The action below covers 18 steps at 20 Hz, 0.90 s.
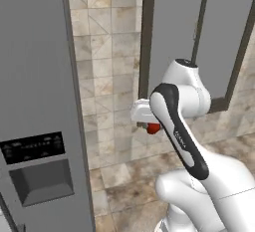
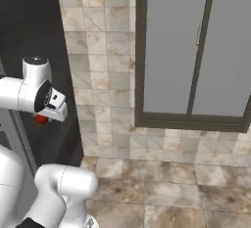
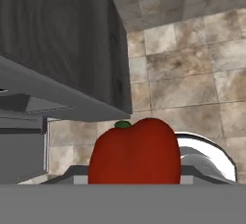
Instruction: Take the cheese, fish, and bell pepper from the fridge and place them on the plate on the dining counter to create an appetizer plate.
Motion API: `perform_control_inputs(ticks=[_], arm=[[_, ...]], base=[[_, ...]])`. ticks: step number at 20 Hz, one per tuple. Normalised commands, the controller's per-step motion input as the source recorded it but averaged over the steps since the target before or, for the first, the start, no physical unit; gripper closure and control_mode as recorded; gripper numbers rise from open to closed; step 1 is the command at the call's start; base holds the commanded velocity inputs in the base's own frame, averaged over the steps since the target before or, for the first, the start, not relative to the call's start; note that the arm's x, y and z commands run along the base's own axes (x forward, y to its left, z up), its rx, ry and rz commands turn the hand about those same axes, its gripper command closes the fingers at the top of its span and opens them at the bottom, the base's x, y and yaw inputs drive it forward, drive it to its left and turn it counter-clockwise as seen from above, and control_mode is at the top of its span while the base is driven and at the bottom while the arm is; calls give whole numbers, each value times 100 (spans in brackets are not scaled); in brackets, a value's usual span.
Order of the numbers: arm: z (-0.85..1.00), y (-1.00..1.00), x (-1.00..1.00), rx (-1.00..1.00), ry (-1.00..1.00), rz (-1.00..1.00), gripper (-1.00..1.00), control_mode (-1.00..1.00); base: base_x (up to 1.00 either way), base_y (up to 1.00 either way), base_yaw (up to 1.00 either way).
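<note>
Red bell pepper, one, held in hand.

In the left base view the fridge stood at 9 o'clock and the window at 1 o'clock. The bell pepper sat at centre in the tool, above the floor.

You get flat, even rendered light with no clear source and no hard cast shadows. The fridge door reads smooth mid-grey, its side in the right base view nearly black. In the hand view the bell pepper looms large and soft-edged, faintly shaded. The floor tiles look blurry and low-resolution.
</note>
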Motion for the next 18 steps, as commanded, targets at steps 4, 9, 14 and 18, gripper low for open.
perform_control_inputs(ticks=[4,9,14,18], arm=[[0,0,0,0,0,0,100,100],[0,0,0,0,0,0,100,100],[0,0,0,0,0,0,100,100],[0,0,0,0,0,0,100,100]], base=[[44,-100,8],[40,-100,11],[12,-100,16],[-3,-100,22]])
